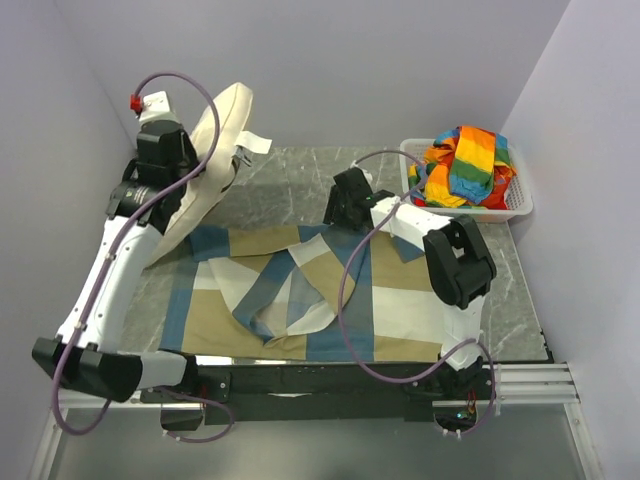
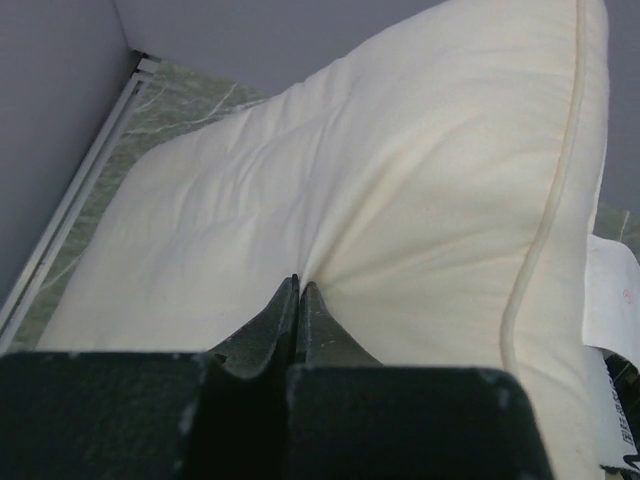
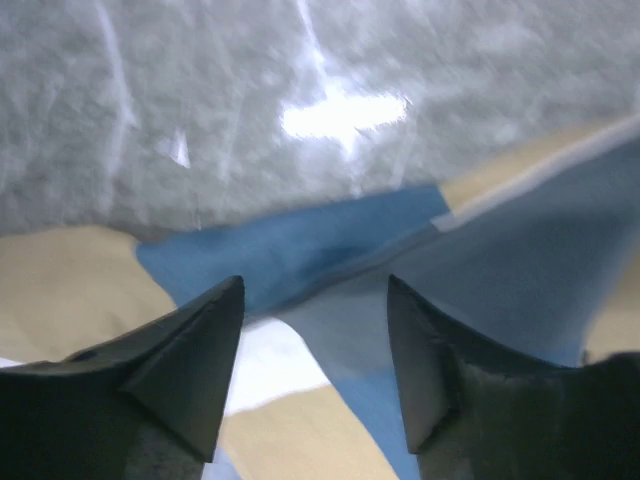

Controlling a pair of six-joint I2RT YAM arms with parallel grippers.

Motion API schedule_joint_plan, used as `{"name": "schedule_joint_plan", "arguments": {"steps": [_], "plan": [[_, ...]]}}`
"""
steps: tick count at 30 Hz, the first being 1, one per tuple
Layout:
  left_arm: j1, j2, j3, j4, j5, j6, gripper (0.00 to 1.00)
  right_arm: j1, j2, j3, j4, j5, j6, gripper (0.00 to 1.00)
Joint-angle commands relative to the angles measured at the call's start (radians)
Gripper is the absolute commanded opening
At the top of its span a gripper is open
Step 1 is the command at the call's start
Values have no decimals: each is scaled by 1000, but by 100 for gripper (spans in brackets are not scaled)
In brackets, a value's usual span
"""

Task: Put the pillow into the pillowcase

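The cream-white pillow [image 1: 212, 158] is held up on edge at the back left, its lower end near the pillowcase's left edge. My left gripper [image 2: 299, 285] is shut on the pillow [image 2: 400, 200], pinching its fabric. The blue, tan and off-white pillowcase [image 1: 300, 300] lies rumpled flat across the middle of the table. My right gripper [image 1: 340, 222] is open just above the pillowcase's far edge; in the right wrist view the gripper [image 3: 315, 295] has blue cloth [image 3: 330, 250] between its spread fingers, with nothing held.
A white basket [image 1: 520, 200] at the back right holds the rainbow-striped cloth [image 1: 465, 165]. Grey walls close in on the left, back and right. A white label [image 2: 615, 300] hangs from the pillow's edge. Bare marble table [image 1: 300, 170] lies behind the pillowcase.
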Motion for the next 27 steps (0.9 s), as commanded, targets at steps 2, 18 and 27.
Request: {"name": "schedule_joint_plan", "arguments": {"steps": [2,18,27], "plan": [[8,-156,2,5,-35,25,1,-16,69,133,-36,-26,19,29],[9,-456,-218,-101,2,-40,1,-18,27,190,-39,-86,-245,39],[9,-482,-235,-82,23,-60,1,160,-27,73,21,-32,-562,49]]}}
